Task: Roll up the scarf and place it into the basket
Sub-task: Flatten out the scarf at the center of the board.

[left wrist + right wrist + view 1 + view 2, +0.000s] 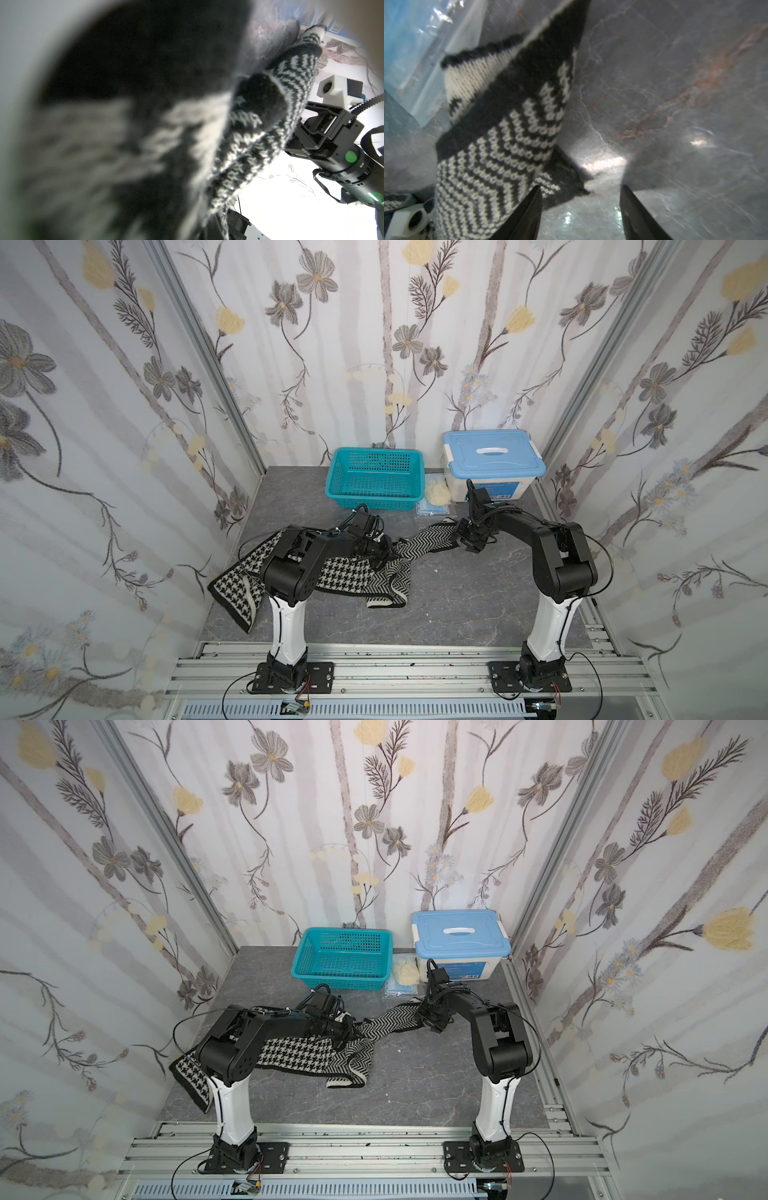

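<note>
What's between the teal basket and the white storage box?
A small pale yellow cloth lump lies between the basket and the storage box, with a flat blue packet just in front of it; both top views show it.

The left arm (pixel 326 546) and the right arm (pixel 575 572) are being shown alike: each is being carried on a black square base plate (pixel 322 674) bolted at its corners, with a white tapered lower link (pixel 286 626) and black housings (pixel 289 574) above. Black cables (pixel 359 511) are being looped along both (red wires (pixel 308 691) at the bases). A white camera block (pixel 340 91) and green lights (pixel 351 156) are being displayed by the right gripper (pixel 580 185), whose fingers (pixel 529 214) are being seen as black tapered blades.
</note>
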`<state>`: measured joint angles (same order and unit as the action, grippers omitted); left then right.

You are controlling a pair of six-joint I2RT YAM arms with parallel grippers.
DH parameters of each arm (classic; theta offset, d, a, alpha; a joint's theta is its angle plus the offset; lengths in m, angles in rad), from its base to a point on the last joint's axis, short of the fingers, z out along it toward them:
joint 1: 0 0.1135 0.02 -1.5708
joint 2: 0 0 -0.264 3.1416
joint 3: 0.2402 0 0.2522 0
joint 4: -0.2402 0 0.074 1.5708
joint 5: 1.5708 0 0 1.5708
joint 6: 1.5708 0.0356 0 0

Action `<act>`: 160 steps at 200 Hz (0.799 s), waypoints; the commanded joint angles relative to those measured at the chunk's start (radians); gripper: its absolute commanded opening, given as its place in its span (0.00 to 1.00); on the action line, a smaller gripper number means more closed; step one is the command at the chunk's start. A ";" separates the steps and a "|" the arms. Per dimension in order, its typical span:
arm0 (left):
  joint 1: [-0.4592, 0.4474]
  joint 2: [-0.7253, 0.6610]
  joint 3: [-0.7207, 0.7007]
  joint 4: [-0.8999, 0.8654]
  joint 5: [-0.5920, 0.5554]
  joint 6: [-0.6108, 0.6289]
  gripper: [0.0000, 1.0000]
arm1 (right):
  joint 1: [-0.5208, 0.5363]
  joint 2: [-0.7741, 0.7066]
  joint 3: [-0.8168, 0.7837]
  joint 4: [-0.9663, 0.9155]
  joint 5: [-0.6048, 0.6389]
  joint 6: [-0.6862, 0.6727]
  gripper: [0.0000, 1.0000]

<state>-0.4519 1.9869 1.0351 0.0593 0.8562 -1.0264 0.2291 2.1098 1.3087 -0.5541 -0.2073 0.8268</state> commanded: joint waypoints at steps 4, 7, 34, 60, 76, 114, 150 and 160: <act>0.000 -0.003 -0.010 0.048 0.016 -0.041 0.00 | 0.001 0.015 -0.013 0.136 -0.006 0.063 0.74; 0.000 -0.003 -0.008 0.049 0.017 -0.041 0.00 | 0.001 0.018 -0.010 0.138 -0.007 0.064 0.74; 0.001 -0.008 -0.007 0.050 0.017 -0.042 0.00 | 0.001 0.051 0.006 0.128 -0.011 0.075 0.72; 0.001 -0.011 -0.012 0.055 0.019 -0.047 0.00 | 0.007 0.034 -0.032 0.164 -0.008 0.096 0.68; 0.000 -0.010 -0.013 0.063 0.022 -0.055 0.00 | 0.013 0.023 -0.046 0.142 -0.008 0.099 0.66; 0.007 0.003 -0.038 0.136 0.027 -0.126 0.00 | 0.019 -0.102 -0.173 0.066 0.033 0.129 0.70; 0.021 0.020 -0.099 0.310 0.041 -0.254 0.00 | 0.016 -0.069 -0.180 0.103 0.017 0.141 0.71; 0.021 0.018 -0.096 0.289 0.048 -0.241 0.00 | 0.016 -0.048 -0.158 0.119 0.014 0.138 0.70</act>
<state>-0.4347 1.9991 0.9474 0.2996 0.8932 -1.1847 0.2466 2.0075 1.1313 -0.4145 -0.2260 0.9455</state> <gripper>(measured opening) 0.075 0.709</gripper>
